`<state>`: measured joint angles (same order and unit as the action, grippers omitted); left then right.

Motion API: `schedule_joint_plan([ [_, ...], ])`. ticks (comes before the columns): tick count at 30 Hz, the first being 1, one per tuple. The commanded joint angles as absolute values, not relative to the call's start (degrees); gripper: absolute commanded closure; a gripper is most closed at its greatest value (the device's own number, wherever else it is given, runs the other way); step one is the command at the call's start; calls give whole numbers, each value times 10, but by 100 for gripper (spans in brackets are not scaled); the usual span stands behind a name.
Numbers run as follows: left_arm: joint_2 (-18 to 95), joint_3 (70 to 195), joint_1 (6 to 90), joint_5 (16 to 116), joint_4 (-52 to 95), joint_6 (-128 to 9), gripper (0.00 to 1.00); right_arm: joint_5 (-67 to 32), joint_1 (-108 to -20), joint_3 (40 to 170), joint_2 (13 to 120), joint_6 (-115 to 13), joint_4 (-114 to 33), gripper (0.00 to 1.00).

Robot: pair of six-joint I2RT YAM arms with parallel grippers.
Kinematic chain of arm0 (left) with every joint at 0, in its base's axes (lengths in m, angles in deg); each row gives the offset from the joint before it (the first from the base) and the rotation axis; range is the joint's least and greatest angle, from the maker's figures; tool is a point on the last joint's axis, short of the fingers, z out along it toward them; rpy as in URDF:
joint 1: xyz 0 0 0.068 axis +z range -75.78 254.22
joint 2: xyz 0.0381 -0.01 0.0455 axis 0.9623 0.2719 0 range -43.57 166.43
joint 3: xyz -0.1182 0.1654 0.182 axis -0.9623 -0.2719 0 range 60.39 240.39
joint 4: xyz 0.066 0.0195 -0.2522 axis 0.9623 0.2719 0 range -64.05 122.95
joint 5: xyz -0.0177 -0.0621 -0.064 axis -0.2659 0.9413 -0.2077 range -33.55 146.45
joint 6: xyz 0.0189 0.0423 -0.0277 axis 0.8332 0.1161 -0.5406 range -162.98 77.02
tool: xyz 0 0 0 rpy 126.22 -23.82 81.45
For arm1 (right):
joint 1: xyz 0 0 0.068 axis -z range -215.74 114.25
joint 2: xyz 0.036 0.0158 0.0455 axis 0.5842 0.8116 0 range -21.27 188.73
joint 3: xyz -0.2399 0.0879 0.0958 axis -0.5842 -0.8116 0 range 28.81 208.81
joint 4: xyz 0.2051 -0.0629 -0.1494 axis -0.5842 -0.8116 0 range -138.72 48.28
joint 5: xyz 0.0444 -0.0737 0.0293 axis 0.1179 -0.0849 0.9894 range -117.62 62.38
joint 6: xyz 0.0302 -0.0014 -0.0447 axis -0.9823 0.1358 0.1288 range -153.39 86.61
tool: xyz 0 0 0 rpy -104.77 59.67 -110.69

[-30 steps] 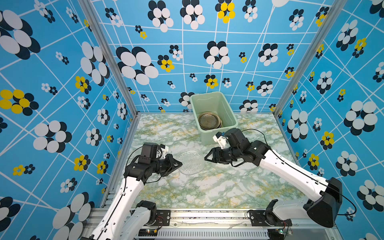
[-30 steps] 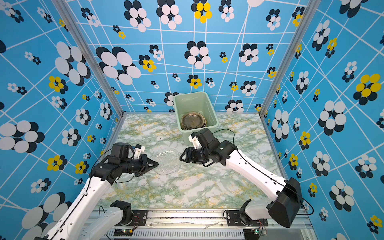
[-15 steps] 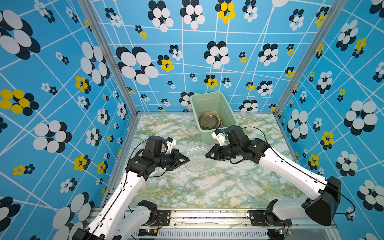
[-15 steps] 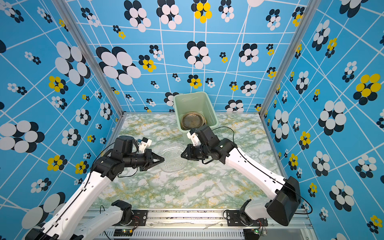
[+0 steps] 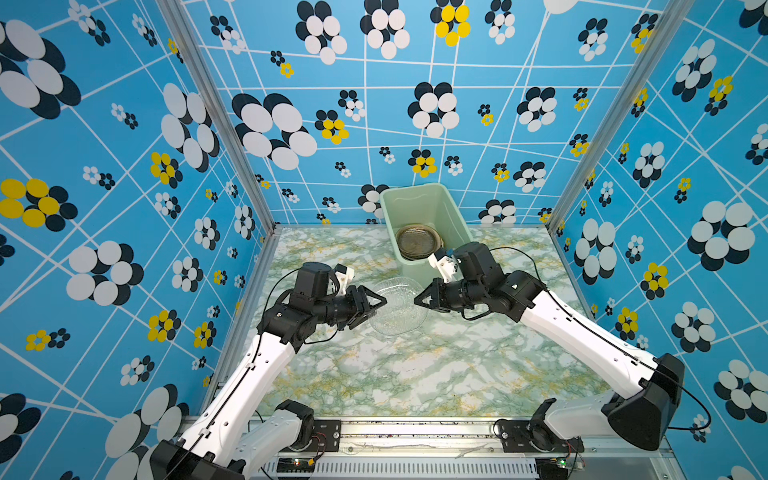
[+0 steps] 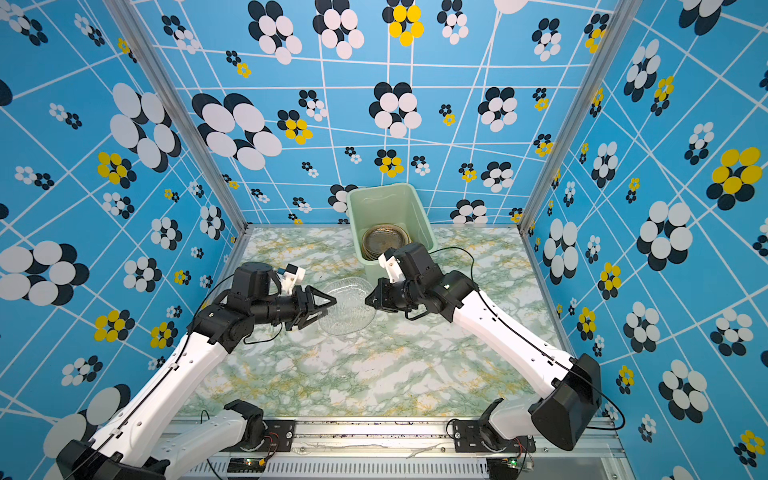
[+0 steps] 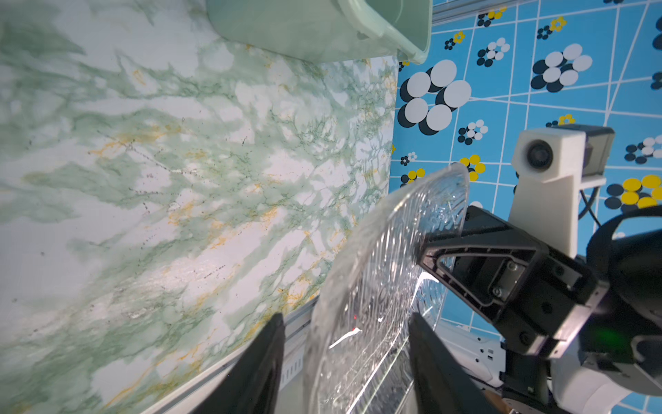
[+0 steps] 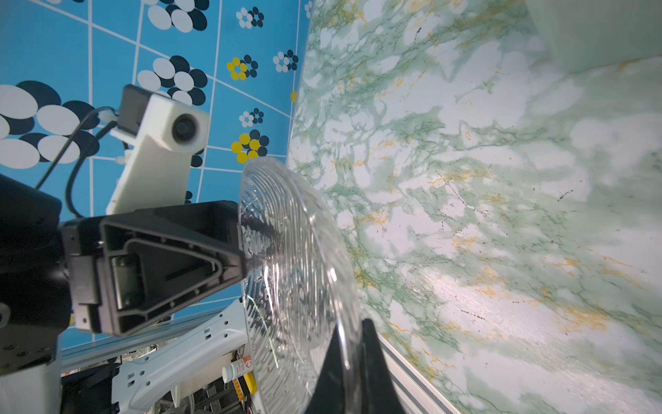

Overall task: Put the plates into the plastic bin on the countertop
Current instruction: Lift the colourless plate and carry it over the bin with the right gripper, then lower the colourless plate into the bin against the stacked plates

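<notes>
Two pincers face each other tip to tip across one clear glass plate (image 5: 397, 322) (image 6: 347, 316), which stands tilted above the table (image 5: 415, 374) (image 6: 374, 365); whether its lower edge touches the table cannot be told. The right pincer (image 5: 417, 300) (image 6: 367, 300) is clamped on the plate's rim. In its own wrist view its two dark fingers (image 8: 374, 362) are pressed together with the ribbed glass edge (image 8: 297, 272) pinched between them, so the plate rises straight ahead of that pincer (image 8: 353, 333). The left pincer (image 5: 376, 309) (image 6: 326, 308) stands apart. In its wrist view the plate's (image 7: 376, 286) opposite rim passes through the gap between its spread fingers (image 7: 261, 369) with space on both sides, and neither finger is seen pressing the glass. From that view the right pincer (image 7: 422, 247) bites the rim directly ahead of the left pincer (image 7: 345, 317), and from the right wrist view the left pincer (image 8: 241, 236) straddles the far rim in the same way. The pale green plastic bin (image 5: 455, 216) (image 6: 415, 208) (image 7: 304, 32) sits on the table just behind the right pincer, beyond its white wrist camera (image 5: 442, 264) and against the blue flowered wall (image 5: 374, 124). It lies farther off and to one side of the left pincer. Inside the bin lie stacked plates (image 5: 417, 241) (image 6: 384, 239), a brownish glass one on top.
</notes>
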<state>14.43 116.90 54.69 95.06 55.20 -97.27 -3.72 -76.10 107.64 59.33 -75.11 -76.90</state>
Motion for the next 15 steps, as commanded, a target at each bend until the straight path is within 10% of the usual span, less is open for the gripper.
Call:
schedule_joint_plan([
  [1,127,1197,547,919,493,-970,24,-39,-730,1137,611,-730,-814,100],
  [15,126,1237,554,812,382,-855,0,-97,-574,1627,896,-614,-1078,100],
])
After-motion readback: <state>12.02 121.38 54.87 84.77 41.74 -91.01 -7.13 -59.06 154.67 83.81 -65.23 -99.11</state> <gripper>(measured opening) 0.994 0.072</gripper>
